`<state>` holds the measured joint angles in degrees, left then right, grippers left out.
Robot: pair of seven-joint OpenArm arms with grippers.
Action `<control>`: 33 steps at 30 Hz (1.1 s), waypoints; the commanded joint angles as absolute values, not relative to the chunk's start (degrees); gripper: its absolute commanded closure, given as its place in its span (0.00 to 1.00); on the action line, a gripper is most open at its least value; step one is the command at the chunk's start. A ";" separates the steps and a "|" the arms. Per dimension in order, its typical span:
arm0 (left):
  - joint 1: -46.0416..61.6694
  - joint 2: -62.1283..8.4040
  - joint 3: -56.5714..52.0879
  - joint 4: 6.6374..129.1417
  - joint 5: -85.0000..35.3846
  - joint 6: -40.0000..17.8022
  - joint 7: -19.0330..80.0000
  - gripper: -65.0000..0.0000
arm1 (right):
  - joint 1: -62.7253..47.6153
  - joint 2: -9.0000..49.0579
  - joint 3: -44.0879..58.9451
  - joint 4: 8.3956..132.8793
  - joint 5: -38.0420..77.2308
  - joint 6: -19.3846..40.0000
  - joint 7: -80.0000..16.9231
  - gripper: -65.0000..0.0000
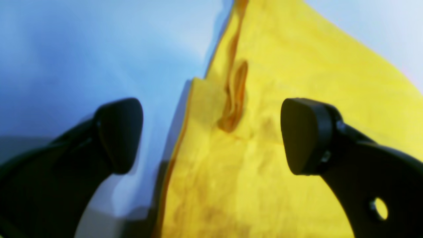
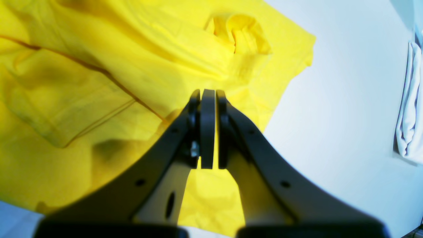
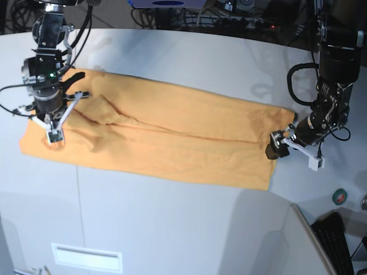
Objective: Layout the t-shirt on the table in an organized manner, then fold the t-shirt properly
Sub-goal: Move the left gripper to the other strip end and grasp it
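Left gripper [image 1: 211,135]: we see its jaws spread wide, holding nothing, over the t-shirt's edge.
Right gripper [image 2: 208,129]: pads pressed together above the cloth; we cannot tell whether fabric is pinched.
T-shirt [image 3: 166,134]: orange, folded lengthwise into a long band across the table [image 3: 172,229], creased near the right gripper.
Hard to make out: we find no print showing; the left wrist view is blurred.

It looked like a robotics lab: tangled cables [image 3: 189,14] ran along the table's [image 3: 172,229] twelve o'clock edge, a keyboard [image 3: 338,243] sat at five o'clock.
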<state>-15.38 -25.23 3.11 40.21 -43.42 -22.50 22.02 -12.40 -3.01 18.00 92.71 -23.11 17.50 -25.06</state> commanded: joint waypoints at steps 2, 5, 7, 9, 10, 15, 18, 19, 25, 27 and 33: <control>-16.22 -24.92 3.56 40.57 -43.47 -22.29 22.99 0.06 | -11.91 -2.68 17.98 94.02 -23.25 17.01 -24.04 1.00; -16.22 -24.92 3.74 40.48 -43.47 -22.29 22.90 0.13 | -11.91 -2.68 17.98 94.02 -23.25 17.01 -24.04 1.00; -16.22 -24.92 4.18 40.40 -43.47 -22.29 22.90 0.18 | -11.91 -2.68 17.98 94.02 -23.25 17.01 -24.04 1.00; -16.22 -24.92 4.18 40.40 -43.47 -22.29 22.90 0.22 | -12.00 -2.68 17.98 94.02 -23.25 17.01 -24.04 1.00; -16.22 -24.92 4.18 40.40 -43.47 -22.29 22.90 0.25 | -12.00 -2.68 18.07 94.02 -23.25 17.01 -24.04 1.00; -16.04 -24.92 3.65 40.04 -43.47 -22.29 22.90 0.50 | -12.09 -2.59 18.07 94.02 -23.25 17.01 -24.04 1.00; -17.01 -24.84 3.56 36.26 -43.47 -22.29 22.81 0.68 | -12.35 -2.59 18.15 94.02 -23.25 17.01 -24.04 1.00; -17.89 -24.66 3.56 34.15 -43.47 -22.29 22.46 0.75 | -12.62 -2.59 18.51 94.02 -23.25 17.01 -24.04 1.00; -18.59 -23.43 3.56 26.68 -43.47 -22.37 12.35 1.00 | -13.76 -2.24 18.95 94.11 -23.25 17.01 -24.04 1.00; -18.51 -23.43 3.56 26.77 -43.56 -22.46 10.95 1.00 | -14.29 -1.10 18.95 94.11 -23.25 17.01 -23.96 1.00; -16.92 -23.69 3.38 30.73 -43.74 -22.46 10.51 1.00 | -15.96 -0.66 19.03 95.52 -23.25 17.01 -23.96 1.00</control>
